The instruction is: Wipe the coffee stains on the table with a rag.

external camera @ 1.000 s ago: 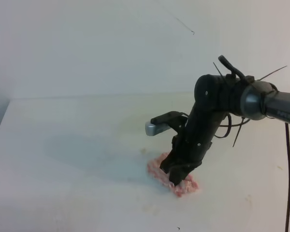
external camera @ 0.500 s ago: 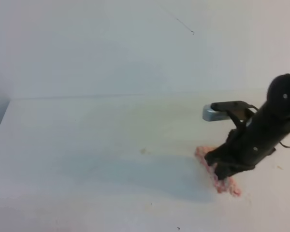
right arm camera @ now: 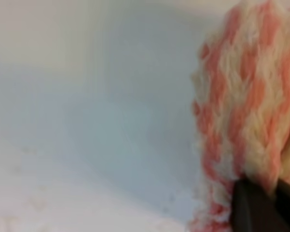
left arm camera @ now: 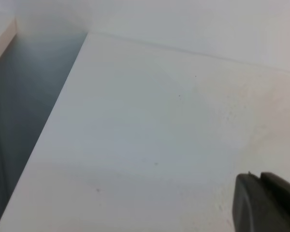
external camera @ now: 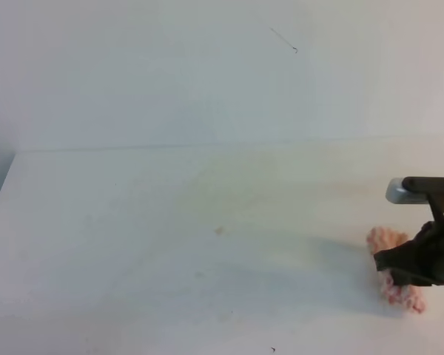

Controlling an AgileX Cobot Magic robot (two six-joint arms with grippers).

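Rag [external camera: 397, 277] pinched in my right gripper [external camera: 399, 272], I am finishing the wipe. Faint stain [external camera: 219, 231] is showing; letting go of the rag seems next.

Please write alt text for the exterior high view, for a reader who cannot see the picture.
At the right edge of a white table, the right gripper presses on a crumpled pink-and-white rag. A small faint tan mark lies near the middle of the table, apart from the rag. The left arm is out of view.
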